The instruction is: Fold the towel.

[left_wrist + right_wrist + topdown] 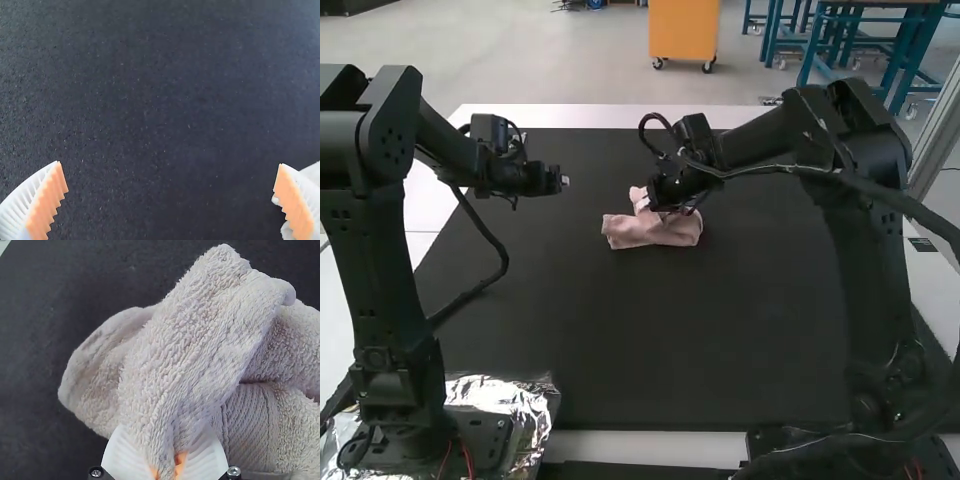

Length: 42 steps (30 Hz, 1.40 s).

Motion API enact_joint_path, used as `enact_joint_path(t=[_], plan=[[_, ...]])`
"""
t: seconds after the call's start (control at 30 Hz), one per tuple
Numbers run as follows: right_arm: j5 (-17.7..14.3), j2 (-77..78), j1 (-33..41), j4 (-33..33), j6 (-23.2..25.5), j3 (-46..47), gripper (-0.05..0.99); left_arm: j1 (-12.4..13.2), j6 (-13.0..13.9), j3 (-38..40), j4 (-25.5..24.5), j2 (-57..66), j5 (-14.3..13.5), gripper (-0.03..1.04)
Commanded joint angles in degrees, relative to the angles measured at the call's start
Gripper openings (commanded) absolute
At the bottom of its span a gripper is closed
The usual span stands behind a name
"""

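Observation:
Bunched in a small heap, the pink towel (655, 229) lies on the dark mat past the middle of the table. My right gripper (665, 205) is at the heap's upper right side in the high view. In the right wrist view, the right gripper (167, 471) is shut on a raised, gathered part of the towel (185, 345), with other parts lying beneath it. My left gripper (566, 181) is held off to the left of the towel. The left wrist view shows the left gripper (171, 162) open, with nothing between its fingers and pale cloth beside one finger.
The black mat (650, 340) covers most of the white table (590, 116). Crumpled foil (505, 395) lies around the left arm's base. A cable (485, 285) hangs beside the left arm.

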<state>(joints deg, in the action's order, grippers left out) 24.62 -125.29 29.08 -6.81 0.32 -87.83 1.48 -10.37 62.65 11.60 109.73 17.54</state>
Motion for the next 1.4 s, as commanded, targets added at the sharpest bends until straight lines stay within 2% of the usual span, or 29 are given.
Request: enact_joint_path(t=[0.0, 0.03, 0.07, 0.1, 0.13, 0.23, 0.3, 0.37, 0.43, 0.47, 0.53, 0.57, 0.77, 0.9, 1.07, 1.27, 1.37], plan=[[-0.5, -1.0, 1.9, -0.5, 0.4, -3.3, -0.02, -0.2, 0.3, 0.2, 0.6, -2.9, -0.2, 0.97], [-0.4, -1.4, 2.4, -0.6, 0.5, -3.9, -0.01, -0.2, 0.2, 0.2, 0.7, -2.9, -0.2, 0.97], [-0.1, -1.5, 2.6, -0.8, 0.5, -4.5, 0.07, -0.2, 0.2, 0.1, 0.7, -2.9, -0.3, 0.97], [0.4, -1.5, 2.8, -1.1, 0.5, -5.2, 0.21, -0.2, 0.2, 0.1, 0.8, -2.9, -0.4, 0.97], [1.1, -1.4, 3.1, -1.7, 0.5, -5.7, 0.31, -0.2, 0.2, 0.0, 1.1, -2.9, -0.8, 0.97], [4.0, -0.4, 3.0, -6.0, -0.4, -8.3, 0.55, -0.9, 0.1, -0.2, 2.1, -2.9, -1.5, 0.97], [4.3, 1.1, 2.5, -9.3, -1.8, -9.8, 0.71, -1.0, -0.2, -0.1, 2.5, -2.9, -1.5, 0.97], [4.5, 3.3, 1.7, -10.0, -2.4, -10.3, 0.73, -1.0, -0.3, -0.2, 2.7, -2.9, -1.5, 0.97], [4.5, 6.4, 0.0, -8.0, -2.3, -9.4, 0.71, -1.1, -0.2, -0.1, 2.9, -2.8, -1.6, 0.97], [4.8, 7.7, -0.9, -6.1, -2.2, -8.3, 0.57, -1.2, -0.3, -0.1, 2.9, -2.8, -1.9, 0.97], [5.3, 9.4, -3.1, 0.1, -1.5, -4.9, 0.05, -1.6, -0.4, -0.1, 3.0, -2.9, -1.9, 0.97], [5.0, 9.4, -3.8, 3.1, -0.3, -3.2, -0.02, -1.9, -0.4, -0.1, 3.0, -2.9, -2.0, 0.97], [4.3, 8.0, -5.3, 8.4, -1.2, 4.7, -0.02, -3.9, -0.7, -0.2, 3.0, -2.8, -3.0, 0.97], [4.2, 6.5, -5.3, 13.2, -0.7, 7.9, -0.02, -4.3, -0.7, -0.2, 3.6, -2.8, -4.4, 0.97], [4.2, 3.7, -4.8, 15.5, -0.5, 8.6, -0.02, -4.3, -1.0, -0.2, 4.3, -2.7, -5.6, 0.97], [4.2, 0.9, -4.6, 20.4, 2.2, 8.3, -0.02, -4.6, -1.7, -0.5, 4.2, -2.7, -5.7, 0.97], [4.2, 0.0, -4.1, 20.5, 2.7, 8.3, -0.02, -4.8, -1.7, -1.0, 4.7, -2.8, -5.7, 0.97]])
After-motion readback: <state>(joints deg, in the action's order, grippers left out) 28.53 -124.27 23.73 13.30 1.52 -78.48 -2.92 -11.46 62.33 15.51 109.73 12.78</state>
